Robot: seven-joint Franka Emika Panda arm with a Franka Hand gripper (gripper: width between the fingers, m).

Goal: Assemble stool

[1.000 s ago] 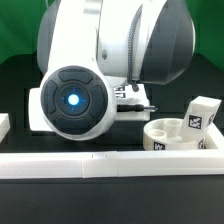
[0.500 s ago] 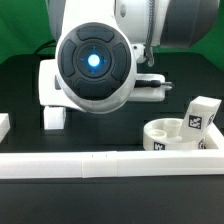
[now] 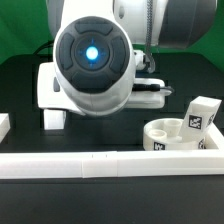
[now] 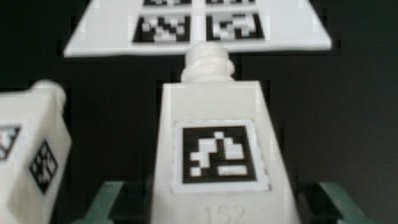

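In the wrist view a white stool leg (image 4: 217, 140) with a black-and-white tag lies lengthwise between my gripper (image 4: 222, 197) fingers (image 4: 116, 203). Its threaded tip points at the marker board (image 4: 196, 25). The gripper is shut on this leg. A second tagged leg (image 4: 31, 140) stands close beside it. In the exterior view the arm (image 3: 95, 60) hides the gripper. The round seat (image 3: 168, 138) sits at the exterior view's right, with a third leg (image 3: 202, 114) leaning at its right side. A white block (image 3: 53, 118) shows under the arm.
A long white rail (image 3: 110, 165) runs across the front of the exterior view. A short white piece (image 3: 4, 126) sits at that view's left edge. The table surface is black.
Since one second ago the arm's joint with the blue light has risen and shifted toward the exterior view's right. Over the last half second it has barely moved. Seat and third leg stayed put.
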